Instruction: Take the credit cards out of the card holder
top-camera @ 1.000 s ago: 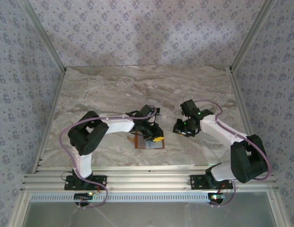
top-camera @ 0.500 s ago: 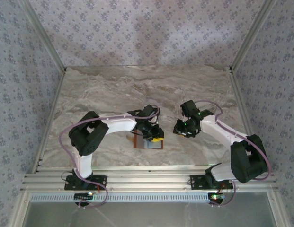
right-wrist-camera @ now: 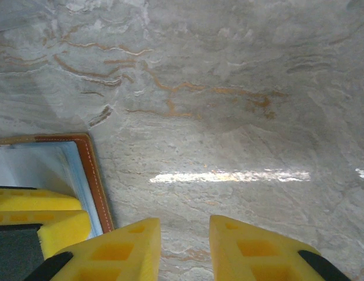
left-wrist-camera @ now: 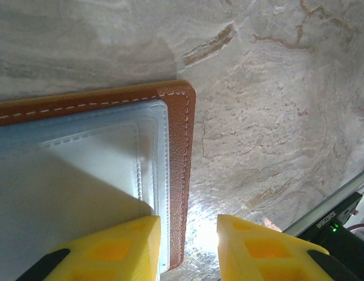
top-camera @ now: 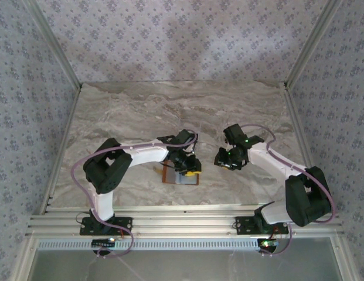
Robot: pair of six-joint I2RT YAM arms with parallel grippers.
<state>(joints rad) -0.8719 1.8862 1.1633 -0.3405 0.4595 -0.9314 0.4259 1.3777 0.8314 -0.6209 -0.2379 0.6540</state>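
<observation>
My left tool (left-wrist-camera: pixel 187 249), parted and empty, straddles the wallet's (left-wrist-camera: pixel 180 164) 12-to-6 edge; the right tool (right-wrist-camera: pixel 184 249), also released, sits farther off at 2 o'clock.

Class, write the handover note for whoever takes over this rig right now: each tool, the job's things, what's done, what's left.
Left tool: open, astride one edge of the card holder, which lies open on the table, lining up.
Right tool: open, empty, over bare table beside it.
Done: holder lies open.
Left: pull the credit cards out; none seems out yet.
</observation>
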